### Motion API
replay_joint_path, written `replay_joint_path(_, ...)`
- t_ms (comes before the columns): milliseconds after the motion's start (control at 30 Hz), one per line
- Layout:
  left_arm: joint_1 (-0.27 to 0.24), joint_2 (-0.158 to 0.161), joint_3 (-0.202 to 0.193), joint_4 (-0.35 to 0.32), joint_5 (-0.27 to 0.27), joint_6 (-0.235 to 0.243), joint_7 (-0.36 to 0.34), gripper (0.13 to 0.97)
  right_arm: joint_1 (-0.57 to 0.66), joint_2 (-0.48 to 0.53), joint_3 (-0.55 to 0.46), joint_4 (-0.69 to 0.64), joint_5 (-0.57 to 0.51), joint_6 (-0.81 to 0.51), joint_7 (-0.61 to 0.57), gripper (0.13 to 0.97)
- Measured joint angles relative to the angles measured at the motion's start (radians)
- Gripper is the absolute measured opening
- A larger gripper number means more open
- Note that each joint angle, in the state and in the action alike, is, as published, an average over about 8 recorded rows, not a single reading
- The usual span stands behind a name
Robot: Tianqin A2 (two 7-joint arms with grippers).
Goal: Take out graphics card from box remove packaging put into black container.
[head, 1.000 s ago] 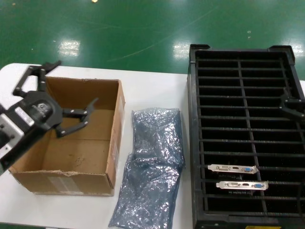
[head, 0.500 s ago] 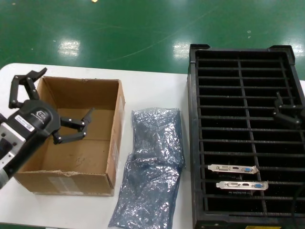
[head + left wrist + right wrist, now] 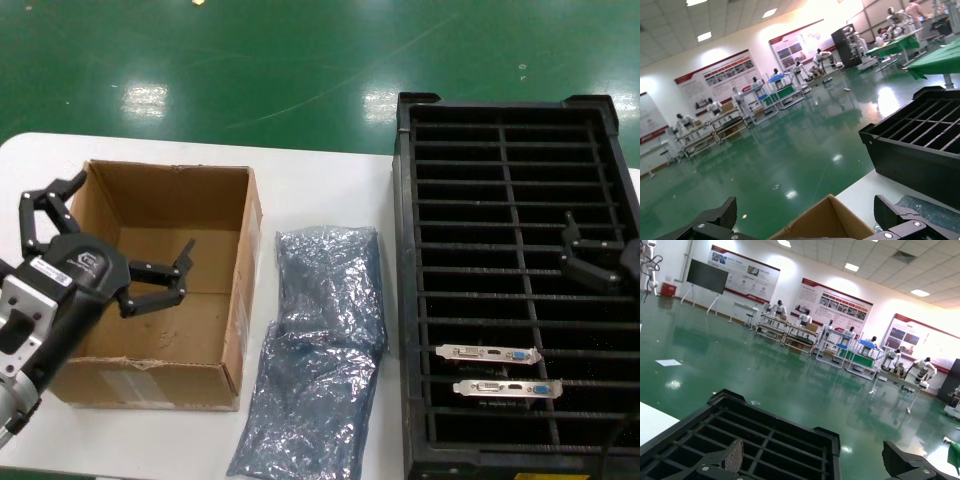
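Observation:
The brown box (image 3: 243,262) stands at the table's left, and its inside looks bare. My left gripper (image 3: 133,212) hovers open over the box's left part, nothing between its fingers; its wrist view shows the box corner (image 3: 827,222) between the spread fingertips (image 3: 888,212). Two crinkly grey-blue bags of packaging (image 3: 330,285) (image 3: 310,400) lie on the table between box and black container (image 3: 408,300). Two graphics cards (image 3: 490,353) (image 3: 508,387) stand in near slots, silver brackets up. My right gripper (image 3: 583,252) hangs open over the container's right column, also empty (image 3: 815,460).
The white table (image 3: 330,190) ends just behind the box, with green floor (image 3: 300,60) beyond. The container (image 3: 765,440) fills the table's right side, with most of its slots unfilled.
My left gripper has drifted toward me and to the left over the box, staying open. My right gripper has come further into view, moving left and nearer over the container.

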Motion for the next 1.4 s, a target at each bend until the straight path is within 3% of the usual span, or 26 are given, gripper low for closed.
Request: replay_joint_path(1400, 0.090, 0.297, -0.022, 0.100, -0.019, -0.158, -0.067, 0.966, -0.193, 0.126, -0.140, -0.023, 0.646, 0.178, -0.296, 0.966)
